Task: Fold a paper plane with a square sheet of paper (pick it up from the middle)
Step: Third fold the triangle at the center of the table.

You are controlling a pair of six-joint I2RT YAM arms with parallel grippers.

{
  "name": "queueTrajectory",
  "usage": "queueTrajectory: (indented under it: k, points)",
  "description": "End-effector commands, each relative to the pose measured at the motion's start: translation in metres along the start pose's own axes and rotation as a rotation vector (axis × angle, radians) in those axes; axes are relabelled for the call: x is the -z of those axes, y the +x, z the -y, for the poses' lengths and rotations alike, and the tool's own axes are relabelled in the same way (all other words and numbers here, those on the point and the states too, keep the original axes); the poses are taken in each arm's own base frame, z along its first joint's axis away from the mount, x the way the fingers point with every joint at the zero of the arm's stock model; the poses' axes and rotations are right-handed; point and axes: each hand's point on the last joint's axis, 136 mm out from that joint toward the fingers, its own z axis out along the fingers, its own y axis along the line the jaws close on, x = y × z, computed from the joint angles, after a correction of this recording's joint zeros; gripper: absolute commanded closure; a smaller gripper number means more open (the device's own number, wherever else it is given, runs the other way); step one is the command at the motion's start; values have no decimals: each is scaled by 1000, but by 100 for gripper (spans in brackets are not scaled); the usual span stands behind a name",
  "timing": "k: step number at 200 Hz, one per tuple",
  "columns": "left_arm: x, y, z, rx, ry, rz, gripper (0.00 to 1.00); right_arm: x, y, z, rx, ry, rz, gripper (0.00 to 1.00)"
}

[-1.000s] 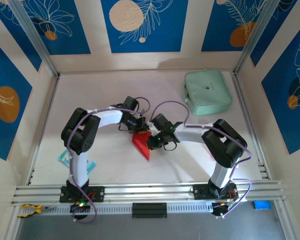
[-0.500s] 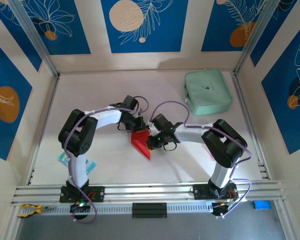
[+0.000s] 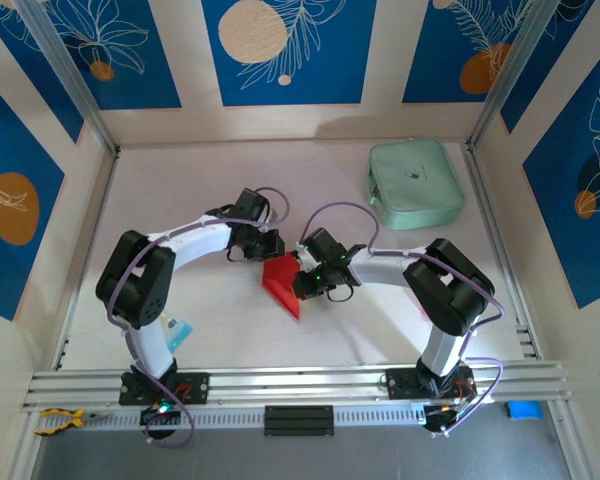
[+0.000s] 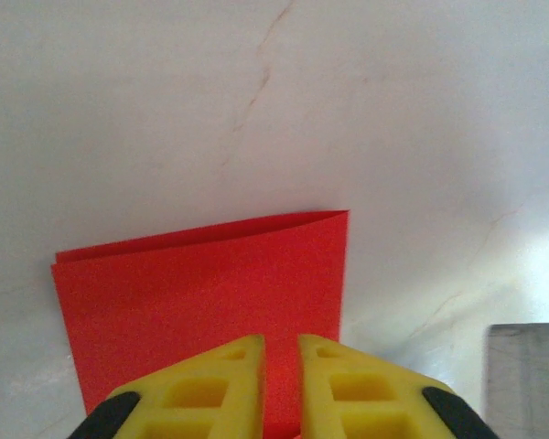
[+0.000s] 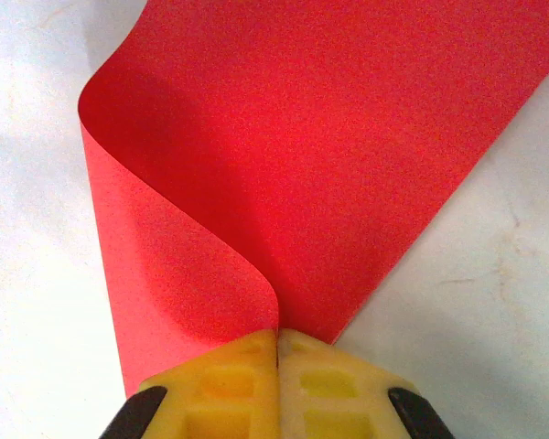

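A robotics lab cell: white table (image 3: 180,180) boxed in by aluminium posts (image 3: 65,75) and blue leaf-printed panels (image 3: 330,60), mounting rail (image 3: 300,382) at front

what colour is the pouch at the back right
The pouch is mint green, clearest in the top external view.

Mint-green pouch (image 3: 416,183) and blue-and-white packet (image 3: 179,328)

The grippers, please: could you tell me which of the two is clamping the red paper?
The right gripper: its yellow fingers are pressed shut on the red sheet of paper, whereas the left gripper shows a gap.
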Motion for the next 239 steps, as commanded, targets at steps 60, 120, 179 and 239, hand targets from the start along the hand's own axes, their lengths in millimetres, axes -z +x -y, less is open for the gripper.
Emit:
queueTrajectory:
  k: [60, 120, 179, 239]
  points:
    - [-40, 25, -33, 55, -30, -131, 91, 6, 5, -5, 10, 2, -18, 100]
    - [-43, 25, -32, 53, -21, -135, 91, 8, 0, -11, 20, -18, -7, 100]
    - [-42, 25, -33, 55, -27, -134, 91, 13, -5, -13, 31, -14, 8, 100]
    - [-41, 24, -32, 51, -26, -133, 91, 14, -10, -13, 36, -7, 22, 100]
